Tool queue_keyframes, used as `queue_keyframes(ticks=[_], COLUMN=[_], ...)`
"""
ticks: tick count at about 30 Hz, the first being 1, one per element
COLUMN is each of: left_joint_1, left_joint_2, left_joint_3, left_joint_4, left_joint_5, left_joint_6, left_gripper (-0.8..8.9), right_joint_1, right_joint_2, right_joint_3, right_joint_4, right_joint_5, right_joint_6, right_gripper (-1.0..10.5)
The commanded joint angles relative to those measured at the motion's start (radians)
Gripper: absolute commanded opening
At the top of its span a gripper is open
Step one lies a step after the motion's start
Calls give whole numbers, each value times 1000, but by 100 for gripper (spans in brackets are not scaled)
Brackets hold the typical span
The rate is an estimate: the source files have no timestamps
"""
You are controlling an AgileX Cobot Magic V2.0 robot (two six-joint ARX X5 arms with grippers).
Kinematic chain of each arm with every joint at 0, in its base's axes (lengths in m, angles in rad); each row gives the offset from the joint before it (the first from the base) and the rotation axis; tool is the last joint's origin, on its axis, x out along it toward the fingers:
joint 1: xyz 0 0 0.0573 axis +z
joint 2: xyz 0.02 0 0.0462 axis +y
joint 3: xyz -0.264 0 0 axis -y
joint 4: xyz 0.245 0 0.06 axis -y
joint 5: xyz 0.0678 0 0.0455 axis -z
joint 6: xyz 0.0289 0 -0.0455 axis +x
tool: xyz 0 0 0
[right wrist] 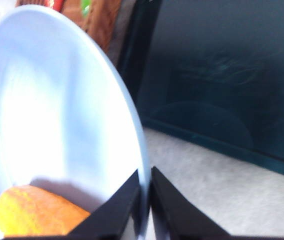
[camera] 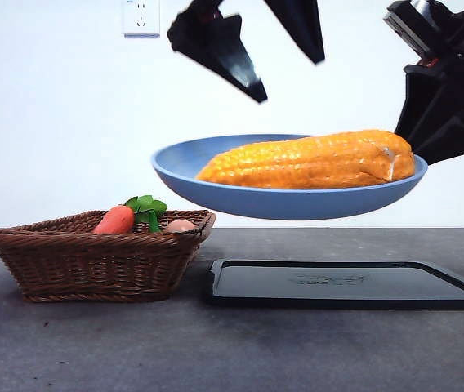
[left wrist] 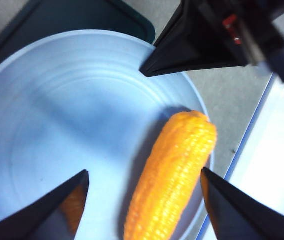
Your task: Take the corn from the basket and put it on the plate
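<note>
The corn (camera: pixel 314 161) lies lengthwise on the light-blue plate (camera: pixel 216 175), which hangs in the air above the black tray. My right gripper (right wrist: pixel 144 171) is shut on the plate's rim (right wrist: pixel 132 115) and shows as the dark arm (camera: pixel 444 98) at the right; one end of the corn (right wrist: pixel 37 210) lies close to its jaws. My left gripper (left wrist: pixel 143 171) is open directly over the corn (left wrist: pixel 174 175), holding nothing, and shows as two black tips (camera: pixel 291 78) above the plate. The wicker basket (camera: pixel 93 261) stands on the table at the left.
The basket holds a red-orange carrot (camera: pixel 116 220) with green leaves and a small tan ball (camera: pixel 180 225). A flat black tray (camera: pixel 346 286) lies on the table under the plate. A wall socket (camera: pixel 140 16) is on the back wall.
</note>
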State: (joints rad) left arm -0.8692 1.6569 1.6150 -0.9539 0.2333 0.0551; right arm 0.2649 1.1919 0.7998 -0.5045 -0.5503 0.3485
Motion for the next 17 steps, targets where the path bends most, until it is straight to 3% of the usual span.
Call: queue_keyframes(ticks=[1, 8, 17], left_joint_1=[1, 29, 58], left_joint_2=[22, 22, 22], left_joint_3=[63, 159, 273], left_joint_4=[-14, -55, -103], left_joint_5=[-2, -2, -2], left_joint_6=[16, 24, 23], left_gripper=[365, 365, 365], right_joint_1=[-20, -114, -203], right_joint_2=[10, 37, 222], right_joint_3=[18, 18, 64], right_joint_4=[30, 93, 164], right_joint_5=[-5, 0, -3], right_joint_6=[6, 7, 5], right_gripper=[1, 1, 1])
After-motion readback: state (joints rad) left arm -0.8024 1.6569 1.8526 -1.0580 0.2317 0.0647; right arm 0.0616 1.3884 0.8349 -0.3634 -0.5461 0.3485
